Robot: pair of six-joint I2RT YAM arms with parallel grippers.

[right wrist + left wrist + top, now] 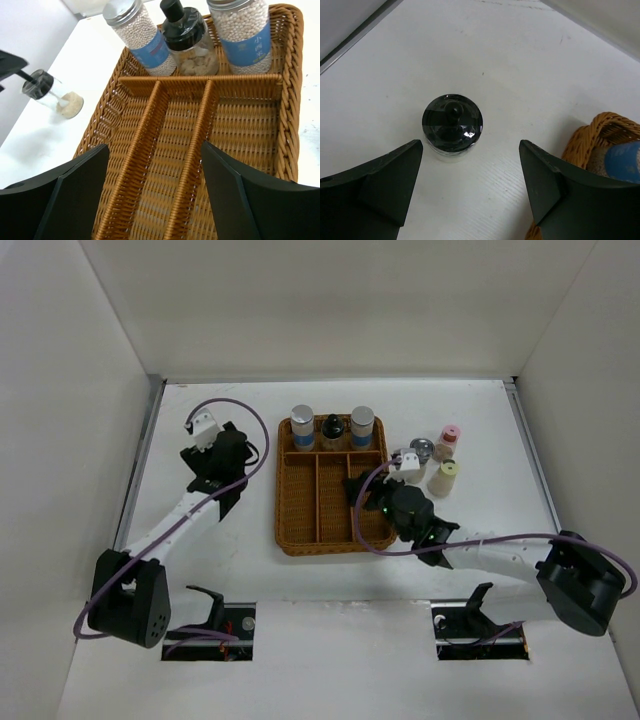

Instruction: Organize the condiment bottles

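Two blue-labelled bottles (302,427) (362,426) and a black-capped bottle (332,432) stand in the back compartment of the brown wicker tray (288,510). Silver-capped (421,450), pink-capped (448,440) and yellow-capped (443,477) bottles stand on the table right of the tray. A clear jar with a black cap (452,125) stands left of the tray, just ahead of my left gripper (471,150), which is open and empty. The arm hides that jar in the top view. My right gripper (155,150) is open and empty above the tray's long compartments.
The tray has three long front compartments (180,150) with wicker dividers. White walls enclose the table on the left, back and right. The tray's left rim (600,125) is close to my left gripper's right finger. Cables trail from both arms.
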